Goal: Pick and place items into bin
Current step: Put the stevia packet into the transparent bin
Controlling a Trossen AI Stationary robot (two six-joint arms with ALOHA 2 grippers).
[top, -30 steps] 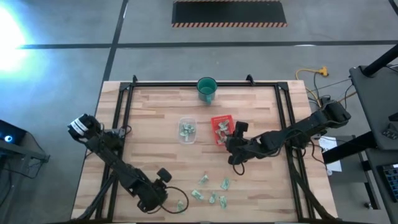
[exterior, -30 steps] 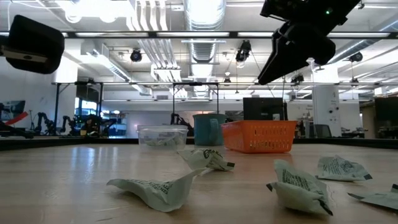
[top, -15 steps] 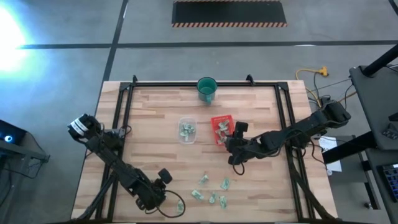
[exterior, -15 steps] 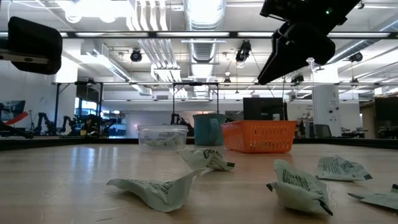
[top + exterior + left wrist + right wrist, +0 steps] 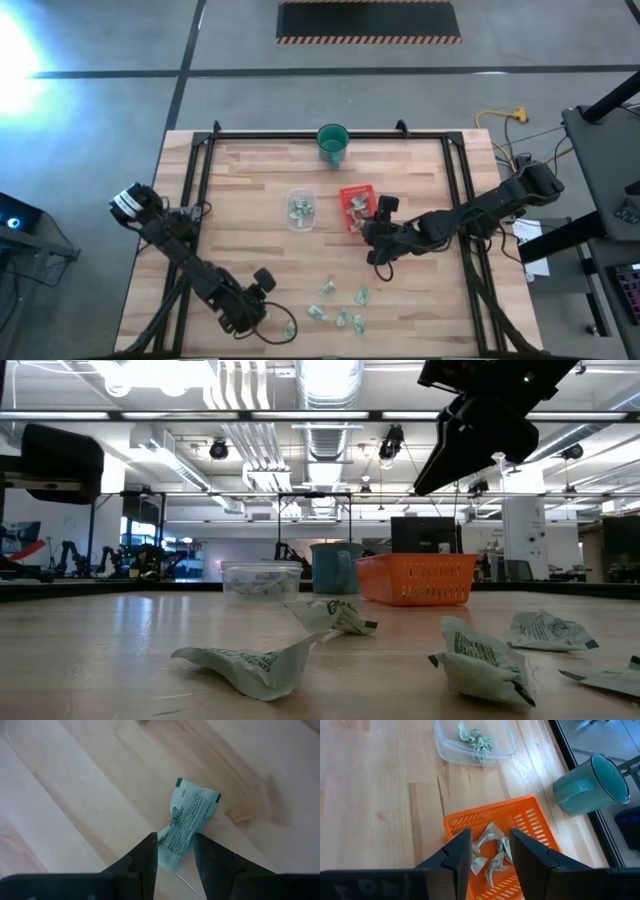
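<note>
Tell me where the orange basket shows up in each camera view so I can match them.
High view: orange basket at table centre, beside the right gripper.
Low view: basket right of centre, far back.
Left wrist view: not in it.
Right wrist view: basket just beyond the fingers.
Shared landmark: the teal cup near it.

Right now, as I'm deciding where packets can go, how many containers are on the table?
3: a clear plastic tub mid-table, an orange mesh basket beside it, and a teal cup beyond the basket at the table's edge. None looks hidden.
</note>
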